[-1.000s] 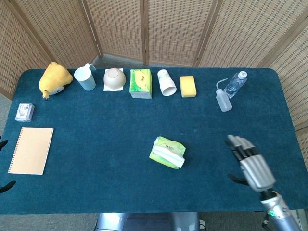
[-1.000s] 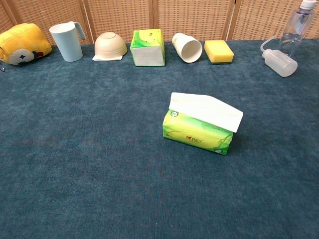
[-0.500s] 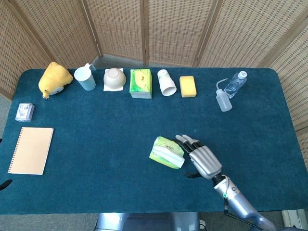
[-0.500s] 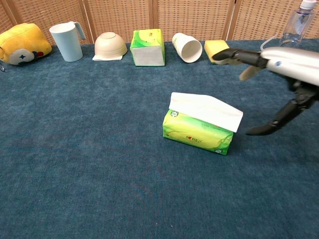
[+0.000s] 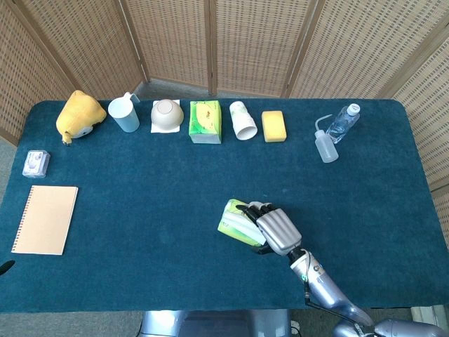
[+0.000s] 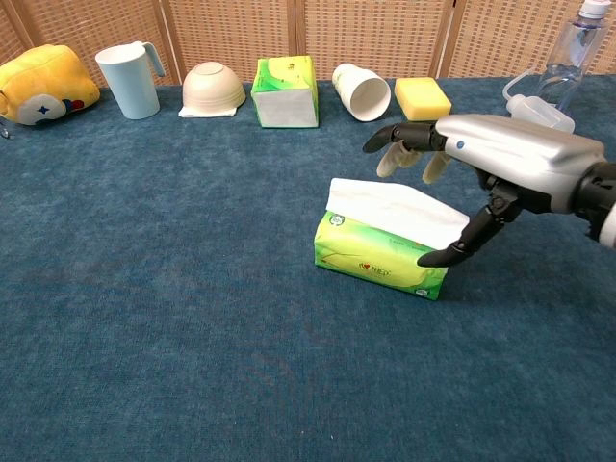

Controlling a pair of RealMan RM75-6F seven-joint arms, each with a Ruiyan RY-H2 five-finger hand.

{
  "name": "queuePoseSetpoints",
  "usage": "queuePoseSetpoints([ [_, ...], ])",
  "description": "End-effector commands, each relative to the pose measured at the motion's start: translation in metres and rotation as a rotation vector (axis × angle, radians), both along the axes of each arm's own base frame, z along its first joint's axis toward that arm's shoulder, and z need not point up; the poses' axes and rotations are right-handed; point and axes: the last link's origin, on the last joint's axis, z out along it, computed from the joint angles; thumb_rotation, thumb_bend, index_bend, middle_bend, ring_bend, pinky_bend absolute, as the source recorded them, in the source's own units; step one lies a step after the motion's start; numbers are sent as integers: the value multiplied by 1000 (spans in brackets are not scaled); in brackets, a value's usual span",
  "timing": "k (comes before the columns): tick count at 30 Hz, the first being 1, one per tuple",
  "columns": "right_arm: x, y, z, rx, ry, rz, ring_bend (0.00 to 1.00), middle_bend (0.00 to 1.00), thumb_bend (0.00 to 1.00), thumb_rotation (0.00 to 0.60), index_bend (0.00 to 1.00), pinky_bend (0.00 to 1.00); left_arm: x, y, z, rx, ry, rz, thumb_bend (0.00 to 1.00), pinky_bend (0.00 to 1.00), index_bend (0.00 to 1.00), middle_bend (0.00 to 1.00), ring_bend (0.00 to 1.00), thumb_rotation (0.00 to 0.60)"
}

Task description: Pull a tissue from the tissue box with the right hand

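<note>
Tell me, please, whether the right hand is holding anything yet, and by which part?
Nothing is held. The right hand hovers spread over the tissue pack, fingers above the white tissue, thumb beside its near end.

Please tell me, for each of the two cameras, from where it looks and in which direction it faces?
Head view: sits high at the table's near edge, looks steeply down on the whole blue table; the right hand and its forearm show over the tissue pack.
Chest view: sits low at the near side, looks forward across the table toward the wicker screen; only the right hand shows.
Shared: right hand, tissue pack, the back row of things.
</note>
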Motion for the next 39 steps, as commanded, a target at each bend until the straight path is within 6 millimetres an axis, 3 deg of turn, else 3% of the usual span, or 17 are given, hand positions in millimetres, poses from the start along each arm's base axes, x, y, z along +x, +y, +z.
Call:
queuePoseSetpoints([
  [1,-1,-9,-7,-9,8,-14,253,310,87,600,183,365,-1,0,1,1,1,2,0,12,0,0,0,600],
  [7,-2,-11,-11,-23,-23,-23,399,465,415,600,392,547,-3,3,1,2,2,10,0,12,0,0,0,600],
  [10,0,-11,-11,-21,-41,-20,482,559,477,600,504,603,-4,3,1,0,2,13,0,12,0,0,0,600],
  [13,1,-11,-13,-22,-27,-12,559,651,499,600,603,668,-3,3,1,1,3,12,0,12,0,0,0,600],
  [20,-1,-14,-23,-64,-1,30,642,754,559,600,685,927,-3,1,1,-3,4,13,0,12,0,0,0,600],
  [32,34,-15,36,-441,-193,264,642,759,567,600,702,938,-3,1,1,-11,1,18,0,12,0,0,0,600],
  [39,45,-25,61,-510,-207,287,642,759,567,600,700,938,-2,0,1,-13,0,17,0,12,0,0,0,600],
])
